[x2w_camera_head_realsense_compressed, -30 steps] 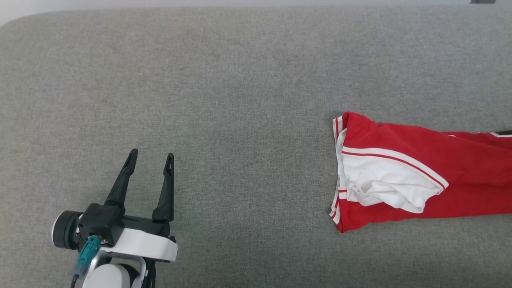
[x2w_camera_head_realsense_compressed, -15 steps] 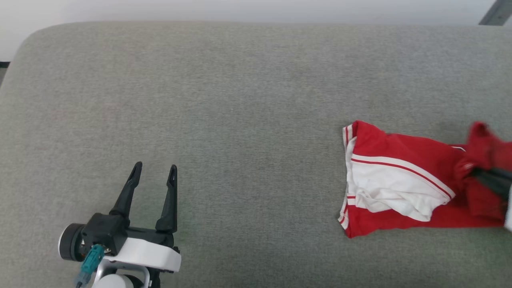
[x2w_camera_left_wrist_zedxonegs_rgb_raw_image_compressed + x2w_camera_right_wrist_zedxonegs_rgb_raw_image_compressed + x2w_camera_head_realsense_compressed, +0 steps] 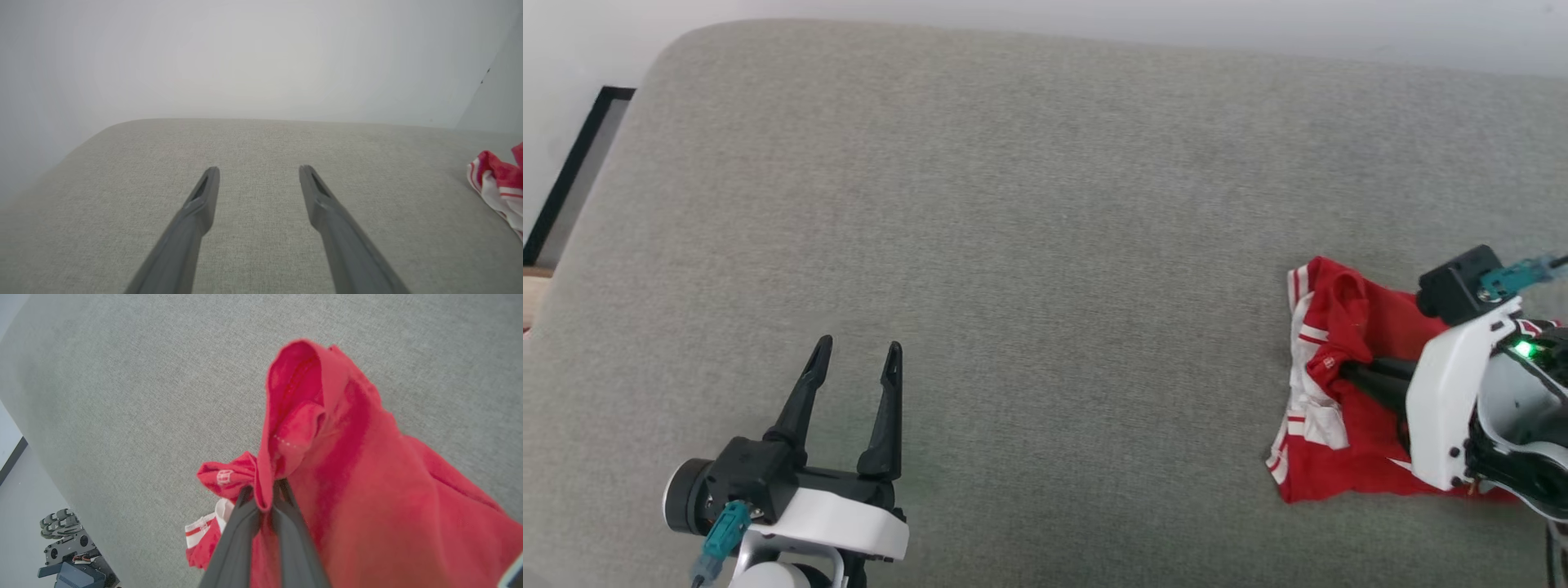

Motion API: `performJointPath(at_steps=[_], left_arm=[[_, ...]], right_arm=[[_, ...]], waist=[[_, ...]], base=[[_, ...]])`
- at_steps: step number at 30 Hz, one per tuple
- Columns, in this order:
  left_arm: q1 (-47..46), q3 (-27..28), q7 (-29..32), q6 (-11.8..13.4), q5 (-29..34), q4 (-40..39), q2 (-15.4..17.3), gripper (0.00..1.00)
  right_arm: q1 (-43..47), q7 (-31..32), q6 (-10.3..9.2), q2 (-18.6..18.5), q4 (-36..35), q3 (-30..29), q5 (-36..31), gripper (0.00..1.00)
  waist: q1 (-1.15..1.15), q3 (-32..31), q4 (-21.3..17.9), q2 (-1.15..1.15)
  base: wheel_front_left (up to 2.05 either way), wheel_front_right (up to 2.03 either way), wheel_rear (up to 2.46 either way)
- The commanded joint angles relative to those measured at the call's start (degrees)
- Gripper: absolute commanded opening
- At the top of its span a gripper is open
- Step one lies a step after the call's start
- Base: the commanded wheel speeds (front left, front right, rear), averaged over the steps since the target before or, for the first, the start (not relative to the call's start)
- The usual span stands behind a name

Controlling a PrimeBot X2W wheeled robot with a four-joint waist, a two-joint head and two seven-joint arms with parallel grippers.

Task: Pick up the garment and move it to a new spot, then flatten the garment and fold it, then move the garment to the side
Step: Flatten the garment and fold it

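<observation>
grey cushion (image 3: pixel 1045 204) | right tool (image 3: pixel 264 497) pinches garment (image 3: pixel 1372 318) fold | left tool (image 3: pixel 859 349) wide, well apart

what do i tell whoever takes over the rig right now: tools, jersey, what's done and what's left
Left tool: open, empty, over the bare grey fabric surface, well to the left of the red jersey.
Right tool: shut on a bunched fold of the red jersey.
Jersey: laid flat and partly folded at the right side of the surface, with part gathered up at the right tool and the lower part lying on the fabric.
Done: flattened, partly folded, grasp made.
Left: finish folding it, move it to the side.
</observation>
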Motion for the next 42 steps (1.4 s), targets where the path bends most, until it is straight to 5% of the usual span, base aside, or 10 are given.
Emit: performJointPath(at_steps=[1,9,11,12,13,29,33,42], left_arm=[[-0.33,0.13,-0.3,-0.1,-0.68,0.07,-0.15,1.0],[-0.15,0.09,-0.3,-0.1,-0.92,0.08,-0.52,1.0],[0.43,0.39,-0.3,-0.1,-1.01,0.12,-0.53,1.0],[0.68,0.53,-0.3,-0.1,-1.06,0.18,-0.54,1.0],[0.92,0.63,-0.3,-0.1,-1.05,0.25,-0.56,1.0],[0.71,-1.04,-0.3,-0.11,-2.64,2.05,1.24,1.0],[0.19,-2.09,-0.3,-0.11,-3.46,3.42,1.3,1.0],[3.23,0.02,-0.3,-0.11,-5.03,4.39,1.06,1.0]], right_arm=[[-0.9,-0.28,-0.03,0.33,1.06,0.39,-0.25,0.0],[-3.35,-3.67,-0.03,1.73,8.42,3.64,-0.22,0.01],[-3.76,-5.12,-0.03,1.96,8.95,4.05,0.16,0.4],[-3.98,-5.78,-0.03,1.88,9.1,4.2,0.19,0.8],[-4.19,-6.52,-0.03,1.73,9.17,4.26,0.34,1.0],[-0.7,-18.37,-0.03,-0.37,15.1,-3.01,0.89,1.0],[0.25,-27.81,-0.03,-1.26,19.05,-2.7,-0.42,1.0],[2.47,-47.81,-0.03,2.8,27.36,-2.7,-4.45,1.0]], waist=[[0.0,0.02,0.69,0.0],[0.0,-0.63,1.83,0.0],[0.0,-1.05,1.5,0.0],[0.0,-1.3,1.22,0.0],[0.0,-1.57,0.91,0.0],[0.0,-4.98,-6.07,0.0],[0.0,-6.08,-7.87,0.0],[0.0,-9.57,-11.01,0.0]], base=[[0.0,0.0,0.0],[0.0,0.0,0.0],[0.0,0.0,0.0],[0.0,0.0,0.0],[0.0,0.0,0.0],[0.0,0.0,0.0],[0.0,0.0,0.0],[0.0,0.0,0.0]])
